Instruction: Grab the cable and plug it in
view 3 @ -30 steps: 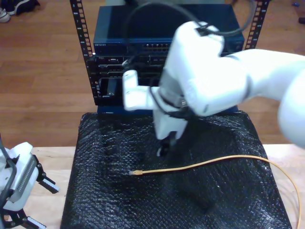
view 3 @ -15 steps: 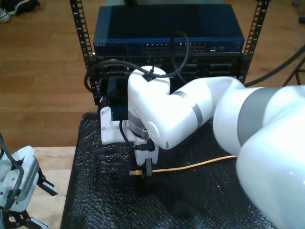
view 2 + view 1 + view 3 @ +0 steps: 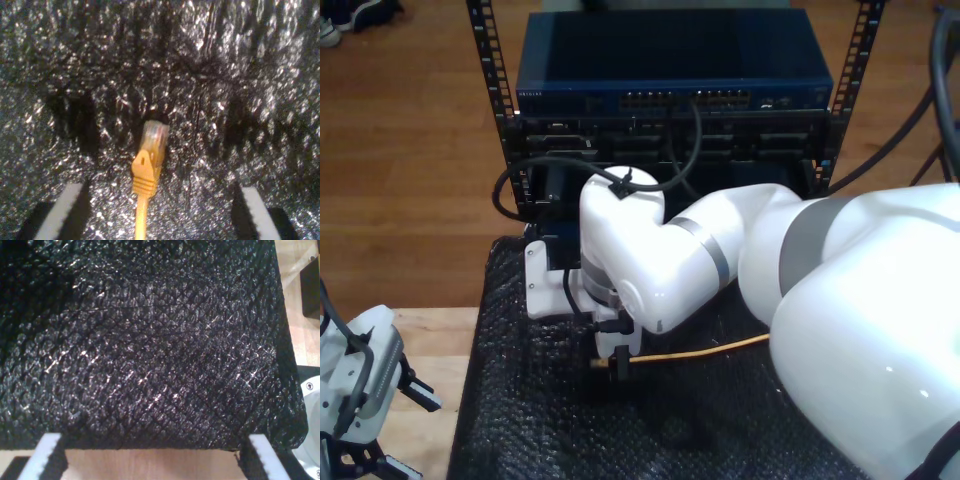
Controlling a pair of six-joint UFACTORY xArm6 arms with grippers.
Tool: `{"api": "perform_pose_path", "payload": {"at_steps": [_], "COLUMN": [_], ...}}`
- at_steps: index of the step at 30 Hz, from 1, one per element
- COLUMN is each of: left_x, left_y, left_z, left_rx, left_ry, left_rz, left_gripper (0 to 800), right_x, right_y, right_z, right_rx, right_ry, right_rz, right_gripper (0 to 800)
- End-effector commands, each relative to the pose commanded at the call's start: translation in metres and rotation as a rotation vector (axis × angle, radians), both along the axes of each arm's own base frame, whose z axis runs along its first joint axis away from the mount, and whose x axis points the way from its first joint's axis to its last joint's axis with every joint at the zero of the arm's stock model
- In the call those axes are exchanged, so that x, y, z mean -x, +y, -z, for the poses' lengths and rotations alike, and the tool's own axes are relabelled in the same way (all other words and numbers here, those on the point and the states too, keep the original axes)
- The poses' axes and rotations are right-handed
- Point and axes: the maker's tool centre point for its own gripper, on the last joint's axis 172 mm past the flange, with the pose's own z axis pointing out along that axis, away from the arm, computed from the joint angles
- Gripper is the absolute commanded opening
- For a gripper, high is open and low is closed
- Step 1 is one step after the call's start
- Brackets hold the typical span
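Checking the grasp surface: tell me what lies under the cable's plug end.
The cable lies flat on the black bubble-wrap mat, its clear plug tip between the open fingers of my second gripper. The mat hides whatever is beneath it.

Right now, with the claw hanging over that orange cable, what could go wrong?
My second gripper is open, with the cable between its fingers but nearer one finger than the other, so closing may nudge it sideways. The clear plug lies flat on soft black wrap; pressing down could push it into the padding or crack its clip. My arm stands close to the rack, so a careless lift might bump it.
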Motion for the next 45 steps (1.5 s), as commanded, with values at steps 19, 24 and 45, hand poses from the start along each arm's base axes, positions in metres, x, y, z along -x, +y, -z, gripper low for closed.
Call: {"api": "perform_pose_path", "payload": {"at_steps": [19,24,45], "left_x": [0.002,0.002,0.003], "left_y": [-0.001,-0.001,-0.002], "left_z": [0.000,-0.001,-0.001], "left_rx": [0.005,0.005,0.008], "left_ry": [0.005,0.004,0.008], "left_rz": [0.002,0.004,0.004], "left_gripper": [800,800,800], "right_x": [-0.007,-0.008,0.004], "right_y": [-0.019,-0.021,-0.010], "right_z": [0.016,0.013,0.013], "right_rx": [0.113,0.122,0.123], "right_ry": [-0.106,-0.123,-0.120], "right_rz": [0.039,0.037,0.011], "right_gripper": [579,580,565]}}
